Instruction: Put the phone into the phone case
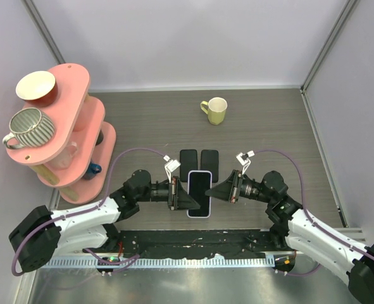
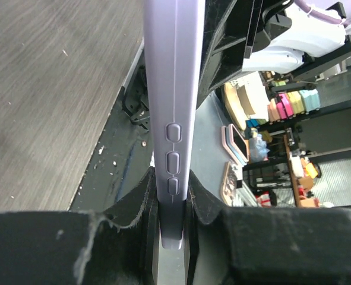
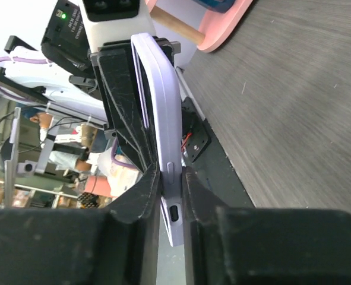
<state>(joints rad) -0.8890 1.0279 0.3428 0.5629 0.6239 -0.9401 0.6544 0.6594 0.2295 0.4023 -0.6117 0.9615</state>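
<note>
Black-faced phone (image 1: 199, 190) framed by a lavender soft-plastic phone case (image 2: 169, 77), lifted flat above the near edge of the grey wood-grain table (image 1: 142, 120), between the two arms. Pinched along its left long edge by the left gripper (image 1: 188, 201), jaws narrowed onto the rim just below the three side buttons. Flanked on the opposite edge by the right gripper (image 3: 170, 184), fingers closed against both faces of the case. Just behind, lying side by side on the table, two flat black rectangular slabs (image 1: 188, 158) (image 1: 209, 159). Farther back, a yellow-green ceramic mug (image 1: 215, 110). At far left, a pink three-tier shelf (image 1: 79, 79) bearing a striped mug (image 1: 28, 125) and a brown bowl (image 1: 37, 87).
</note>
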